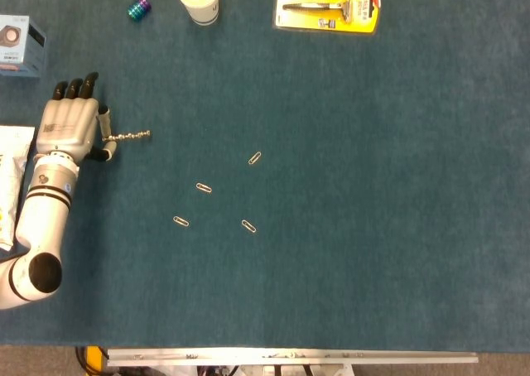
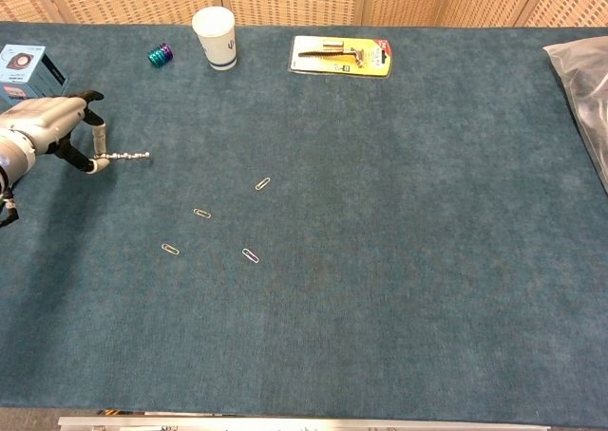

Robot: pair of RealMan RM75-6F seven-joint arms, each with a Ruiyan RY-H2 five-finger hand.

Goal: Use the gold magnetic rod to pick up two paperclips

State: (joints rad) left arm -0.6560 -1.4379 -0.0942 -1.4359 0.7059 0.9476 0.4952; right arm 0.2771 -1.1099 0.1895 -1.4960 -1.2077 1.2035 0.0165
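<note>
The silver-grey metal left hand [image 1: 70, 127] has a flat, boxy back carrying a small line of dark print (too small to read) and fingers capped in black, with pale tips at the thumb side. Behind it, the glossy white cylindrical forearm [image 1: 43, 206] bears thin black bands at the wrist and ends in a round black joint cap [image 1: 43, 270].

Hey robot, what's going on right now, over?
Left hand pinches the magnetic rod at its end. Right hand not in view. Four paperclips loose on the table, none on the rod. Nothing in the way.
</note>
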